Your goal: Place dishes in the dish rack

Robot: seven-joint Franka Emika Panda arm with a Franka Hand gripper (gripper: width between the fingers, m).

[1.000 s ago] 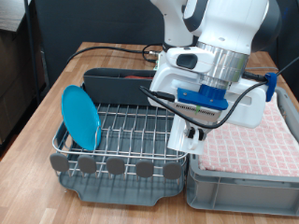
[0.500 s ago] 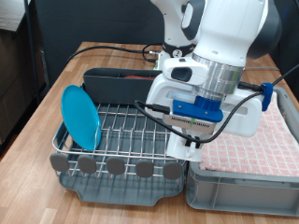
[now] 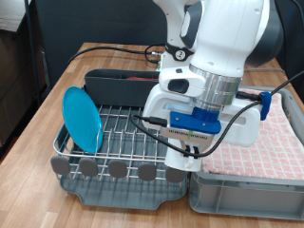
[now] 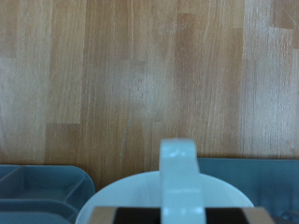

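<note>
The light-blue plate (image 3: 81,118) stands on edge in the dish rack (image 3: 122,136), at the exterior view's left. My gripper (image 3: 183,160) hangs under the big white hand, low over the rack's right end; its fingers are mostly hidden there. In the wrist view the white mug (image 4: 170,189) fills the lower edge with its handle up the middle, and dark finger pads (image 4: 124,217) show at either side of it. The gripper is shut on the mug. The wooden spoon is out of view.
A grey bin lined with pink checked cloth (image 3: 258,144) stands right of the rack, touching it. The rack's tall back compartment (image 3: 119,84) lies behind the wire grid. Cables (image 3: 123,49) trail over the wooden table (image 3: 57,90).
The arm has moved down and towards the exterior view's bottom left, bringing the mug lower over the rack's right end. The plate has not moved.
</note>
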